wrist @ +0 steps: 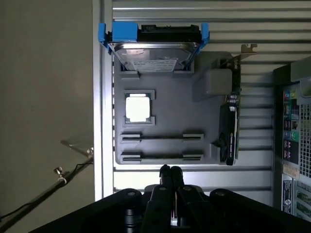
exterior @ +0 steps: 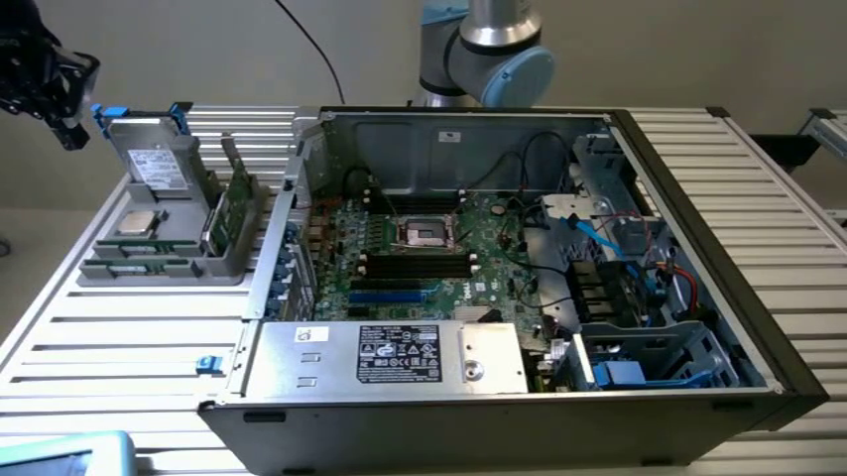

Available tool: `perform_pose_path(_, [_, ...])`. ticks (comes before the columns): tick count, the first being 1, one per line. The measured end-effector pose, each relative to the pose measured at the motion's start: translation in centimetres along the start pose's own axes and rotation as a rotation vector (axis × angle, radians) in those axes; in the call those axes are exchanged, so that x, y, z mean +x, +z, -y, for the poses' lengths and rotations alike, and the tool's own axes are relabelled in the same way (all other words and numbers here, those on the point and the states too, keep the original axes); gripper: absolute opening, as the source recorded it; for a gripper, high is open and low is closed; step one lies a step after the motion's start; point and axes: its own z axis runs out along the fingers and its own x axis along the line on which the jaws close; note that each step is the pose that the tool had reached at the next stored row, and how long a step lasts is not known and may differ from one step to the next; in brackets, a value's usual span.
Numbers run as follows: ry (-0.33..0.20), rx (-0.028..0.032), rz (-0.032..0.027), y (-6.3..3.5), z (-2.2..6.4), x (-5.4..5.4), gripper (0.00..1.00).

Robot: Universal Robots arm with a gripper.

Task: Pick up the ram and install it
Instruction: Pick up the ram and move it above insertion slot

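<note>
1. The pincer (wrist: 170, 171), fingers pressed together on nothing, hangs clear of the grey holder (wrist: 165, 97); coming down like that, it would likely strike the ram's edge rather than straddle it.
2. The hard drive (wrist: 153, 56), processor chip (wrist: 138, 108) and expansion card (wrist: 228, 131) share the holder; a misaimed reach could knock one.
3. The ram (wrist: 163, 137) seems to stand on edge in a holder slot on the worktop (exterior: 741, 198); it shows as a thin dark line, and as a greenish strip (exterior: 137, 267) in the exterior view; label and chips cannot be made out.
</note>
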Motion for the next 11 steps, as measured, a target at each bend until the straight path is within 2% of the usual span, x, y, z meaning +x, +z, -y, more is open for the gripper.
perform_pose_path(11, [-0.200, -0.0014, -0.0096, 0.00, 0.00, 0.00, 0.11])
